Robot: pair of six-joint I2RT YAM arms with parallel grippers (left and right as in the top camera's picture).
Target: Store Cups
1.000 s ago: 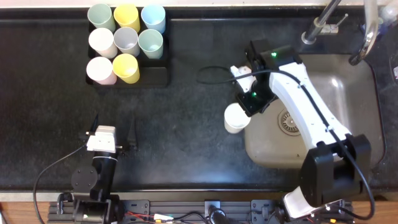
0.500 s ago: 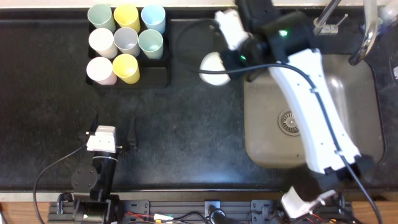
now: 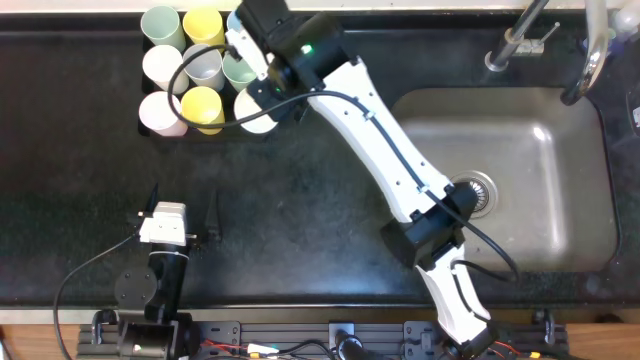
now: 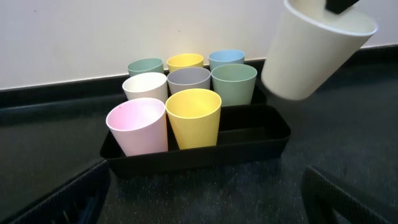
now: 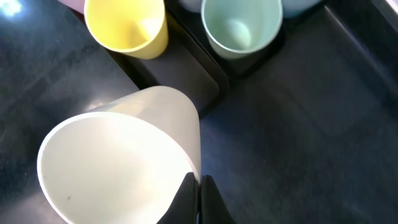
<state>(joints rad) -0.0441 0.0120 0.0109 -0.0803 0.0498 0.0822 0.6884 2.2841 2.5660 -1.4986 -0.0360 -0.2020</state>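
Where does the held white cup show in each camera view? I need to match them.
Top view: white cup upper left of centre, just right of the front yellow cup.
Left wrist view: white cup upper right, tilted, right of the tray's cups.
Right wrist view: white cup lower left, mouth facing the camera.
Shared landmark: the front yellow cup.

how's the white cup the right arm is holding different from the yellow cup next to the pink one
Colour: the white cup is white, the yellow cup yellow. Pose: the white cup hangs tilted; the yellow cup stands upright. State: the white cup is pinched by the right arm's fingers, off the tray; the yellow cup sits in it. Both are plain, tapered and empty.
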